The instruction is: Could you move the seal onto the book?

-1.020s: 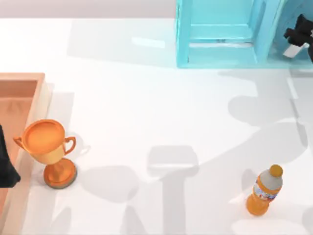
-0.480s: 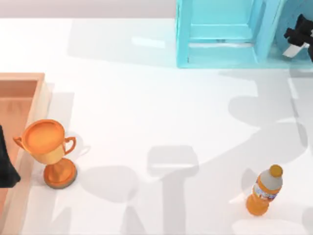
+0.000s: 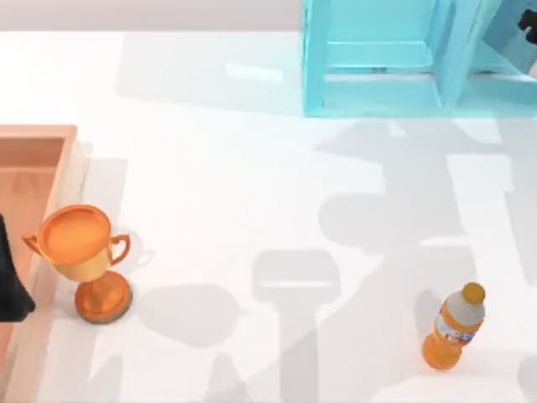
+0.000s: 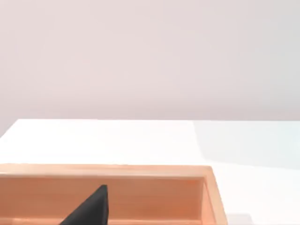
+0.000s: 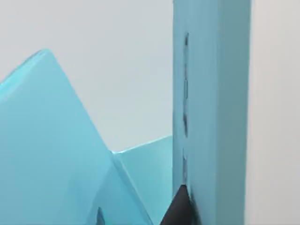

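while the orange bottle point(image 3: 453, 327) and trophy point(image 3: 81, 260) stand nearest, the left gripper point(image 3: 10, 281) sits over the wooden tray point(image 3: 59, 180) at the left edge; farther back, the right gripper point(image 3: 529, 23) is at the light-blue shelf unit point(image 3: 403, 59). neither gripper's jaw state can be told.

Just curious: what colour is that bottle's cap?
Orange, on the bottle; the top view shows it best.

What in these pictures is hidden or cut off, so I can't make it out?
Pale wooden tray: top view's left edge cuts it; the dark left arm covers part of its inside.
Light-blue shelf unit: top view's upper edge cuts it off.
Right claw: at the shelf unit, mostly past the top view's right edge.
Label on the orange bottle: too small to read.
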You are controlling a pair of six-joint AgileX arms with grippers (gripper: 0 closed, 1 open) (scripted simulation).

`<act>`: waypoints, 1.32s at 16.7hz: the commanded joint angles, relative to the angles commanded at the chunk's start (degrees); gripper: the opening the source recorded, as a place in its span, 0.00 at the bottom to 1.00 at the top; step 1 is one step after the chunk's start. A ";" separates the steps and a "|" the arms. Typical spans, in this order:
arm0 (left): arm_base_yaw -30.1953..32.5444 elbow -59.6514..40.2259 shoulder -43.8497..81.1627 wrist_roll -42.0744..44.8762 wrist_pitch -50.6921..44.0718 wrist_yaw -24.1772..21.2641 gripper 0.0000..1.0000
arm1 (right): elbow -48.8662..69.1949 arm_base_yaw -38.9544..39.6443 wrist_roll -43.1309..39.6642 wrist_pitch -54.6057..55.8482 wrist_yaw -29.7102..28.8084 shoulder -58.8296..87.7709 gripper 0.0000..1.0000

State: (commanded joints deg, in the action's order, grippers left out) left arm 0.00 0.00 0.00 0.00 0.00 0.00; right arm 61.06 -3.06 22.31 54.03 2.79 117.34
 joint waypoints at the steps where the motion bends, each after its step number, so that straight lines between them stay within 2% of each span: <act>1: 0.00 0.00 0.00 0.00 0.00 0.00 1.00 | -2.16 -0.05 -0.08 -2.30 0.14 -4.83 0.00; 7: 0.00 0.00 0.00 0.00 0.00 0.00 1.00 | -15.34 -0.42 0.24 -16.39 0.98 -34.22 0.00; 11: 0.00 0.00 0.00 0.00 0.00 0.00 1.00 | -21.35 -0.66 1.00 -22.83 1.33 -45.50 0.00; 18: 0.00 0.00 0.00 0.00 0.00 0.00 1.00 | -22.61 -0.42 1.21 -24.08 1.34 -47.11 0.00; 22: 0.00 0.00 0.00 0.00 0.00 0.00 1.00 | -21.55 5.33 -4.89 -22.82 -2.50 -43.00 0.00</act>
State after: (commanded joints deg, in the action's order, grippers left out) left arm 0.00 0.00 0.00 0.00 0.00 0.00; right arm 39.51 2.27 17.42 31.22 0.29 74.34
